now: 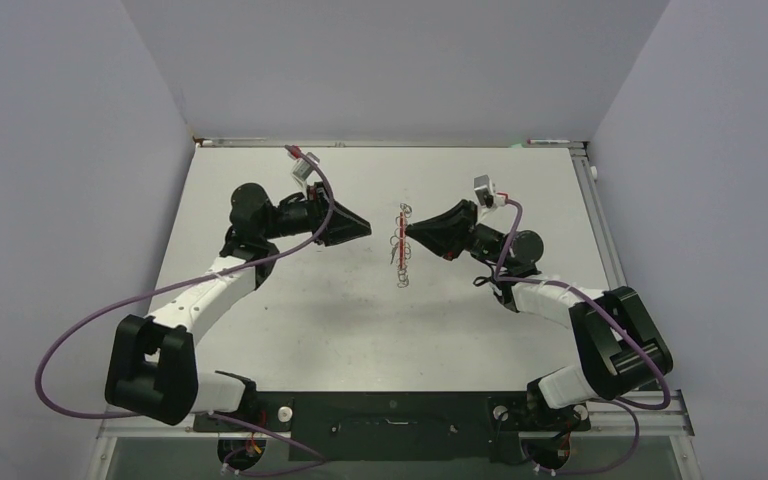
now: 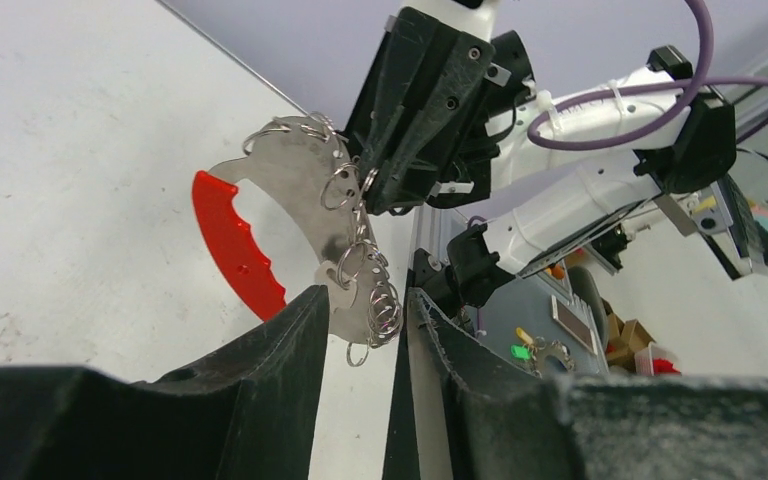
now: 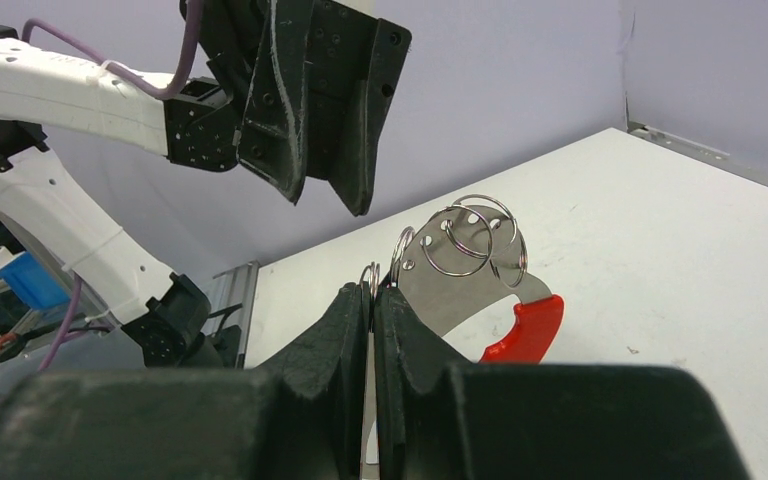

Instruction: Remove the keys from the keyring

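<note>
A: Right gripper (image 3: 372, 295)?
B: Pressed almost together, pinching one edge of the keyring (image 2: 290, 185): flat curved silver metal plate punched with holes, bright red curved grip (image 2: 230, 245) at one end, bunch of thin silver wire loops (image 2: 380, 300) threaded through.
A: Where over the white tabletop (image 1: 290, 340)?
B: About the middle, slightly nearer the far edge than the near one. Edge-on from above, running far to near. Not touching the surface.
A: And the left gripper (image 1: 367, 228)?
B: Spread a little, holding nothing. Aimed at the keyring from the left-edge side, near but apart, tip facing the right gripper.
A: Keys?
B: One small flat silver-grey key (image 2: 337, 277) hanging at the plate's lower end among the loops. Hard to separate any more from the tangle.
A: In the way?
B: Loops crowding the plate edge facing the left fingers; right fingers covering part of that same edge.
A: Around?
B: Thin purple cables (image 1: 70, 340) looping off both arms toward the near corners, pale lilac walls (image 1: 60, 150) on three sides, black bar (image 1: 390, 410) along the near edge. Blurred clutter beyond the table in both wrist views.
</note>
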You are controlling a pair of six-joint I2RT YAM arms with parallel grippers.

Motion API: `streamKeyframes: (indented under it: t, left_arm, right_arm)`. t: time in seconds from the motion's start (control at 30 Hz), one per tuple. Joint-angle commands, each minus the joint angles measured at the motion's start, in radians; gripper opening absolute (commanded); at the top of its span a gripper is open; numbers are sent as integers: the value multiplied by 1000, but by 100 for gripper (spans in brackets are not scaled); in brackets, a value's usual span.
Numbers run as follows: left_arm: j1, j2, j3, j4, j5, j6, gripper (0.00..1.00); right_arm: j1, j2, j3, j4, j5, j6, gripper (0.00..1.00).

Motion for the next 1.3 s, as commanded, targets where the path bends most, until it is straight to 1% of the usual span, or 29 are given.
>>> streamKeyframes:
  t: [0.0,0.13,0.27,0.63,0.73,1.0,1.13,1.17,1.2,1.27]
  left_arm:
    - [-40,19,-17,230,22,-9,31]
    - [-65,54,-24,303,8,-33,31]
    - [-99,79,-18,300,1,-24,31]
    - [-145,119,-5,285,-5,-15,30]
    - [-155,127,-5,288,-9,-15,26]
    - [-156,140,-3,354,-22,-55,20]
    - [-155,139,-1,364,-27,-61,9]
    - [-154,136,-1,363,-28,-63,3]
    - [-152,135,0,354,-30,-61,0]
    - [-149,131,2,318,-37,-47,0]
  right_arm:
    - [9,-2,2,114,23,38,5]
    - [16,2,5,114,21,43,5]
    - [24,6,10,112,21,46,5]
    - [34,12,11,115,19,48,5]
    - [39,13,11,116,17,49,5]
    - [42,12,10,118,15,51,5]
    - [42,16,10,111,14,51,5]
    - [42,17,10,106,13,51,5]
    - [42,19,11,98,13,50,5]
    - [42,20,13,76,10,43,5]
